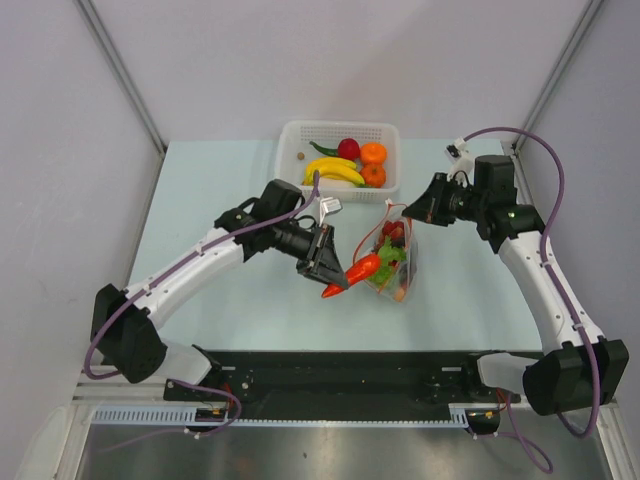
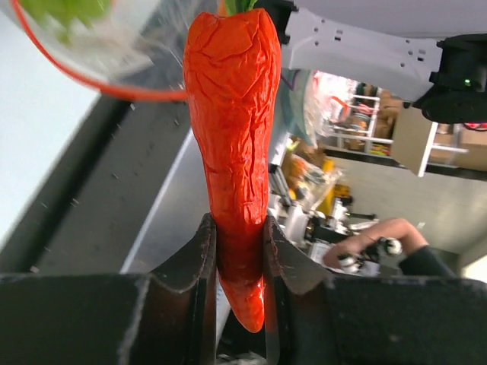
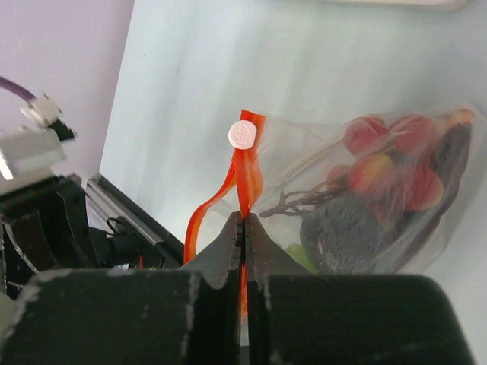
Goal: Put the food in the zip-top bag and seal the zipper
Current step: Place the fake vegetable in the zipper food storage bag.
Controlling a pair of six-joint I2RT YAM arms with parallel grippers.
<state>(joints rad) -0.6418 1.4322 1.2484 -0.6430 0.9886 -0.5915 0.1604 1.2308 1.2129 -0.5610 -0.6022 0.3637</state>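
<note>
My left gripper [image 1: 335, 272] is shut on the thin end of an orange carrot [image 1: 358, 270]; in the left wrist view the carrot [image 2: 230, 137] stands up between the fingers [image 2: 199, 251], its top at the bag's orange-red rim. The clear zip-top bag [image 1: 392, 262] lies mid-table with red berries, green vegetable and other food inside. My right gripper [image 1: 410, 213] is shut on the bag's zipper strip [image 3: 245, 182], holding the mouth up; a white slider [image 3: 243, 134] sits on the strip. Red berries [image 3: 396, 163] and a dark bunch show through the bag.
A white mesh basket [image 1: 340, 157] stands at the back of the table with a banana [image 1: 333, 170], oranges [image 1: 373, 163], a red fruit [image 1: 348, 148] and a green vegetable. A black rail [image 1: 350, 375] runs along the table's near edge.
</note>
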